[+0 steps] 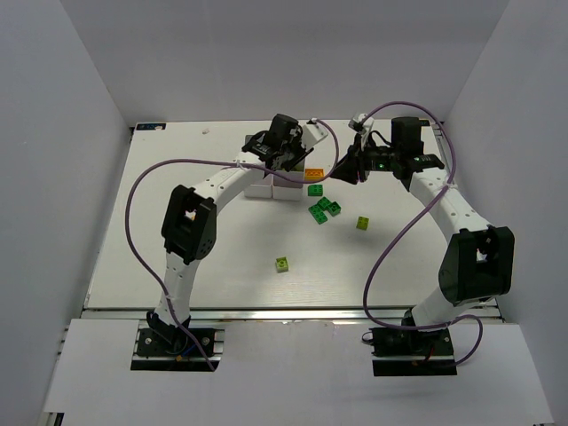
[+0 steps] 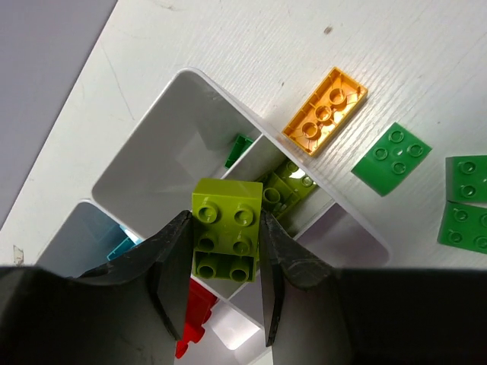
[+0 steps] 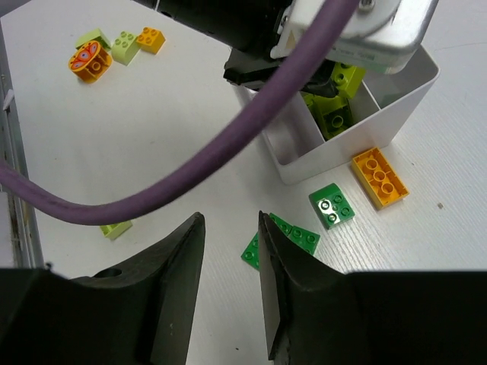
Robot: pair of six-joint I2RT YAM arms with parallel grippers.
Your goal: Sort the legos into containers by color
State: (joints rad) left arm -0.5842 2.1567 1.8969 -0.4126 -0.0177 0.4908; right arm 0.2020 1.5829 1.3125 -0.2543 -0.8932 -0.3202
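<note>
— What's the left gripper [image 2: 226,228] got hold of?

— A lime brick [image 2: 227,242]. The two fingers are closed in on its sides, and its studs face the wrist camera.

— Where is it?

— Hanging over the white tray [image 2: 156,144], about where the inner walls meet. Just past it is the compartment with other lime bricks [image 2: 285,186] in it. The compartment next to that one holds a dark green brick [image 2: 238,150]. Nearer the wrist I can see a light blue piece [image 2: 122,247] in one compartment and a red brick [image 2: 196,319] in another.

— And the right gripper [image 3: 230,224]?

— Its jaws are partway apart with nothing between them. It hovers above the table [image 1: 177,231], off the tray's right side, near a few loose green bricks [image 3: 293,237].

— Anything else lying out?

— An orange brick [image 3: 380,177] lies flat on the table just beside the tray's corner, with a green square brick [image 3: 332,206] near it. A stray lime brick [image 1: 363,223] sits well away from the tray toward the right arm. A second stray lime brick [image 1: 282,264] lies near the middle of the table.

— And that thing across the right wrist view?

— A purple cable [image 3: 190,167]. It hides part of the tray there.
</note>
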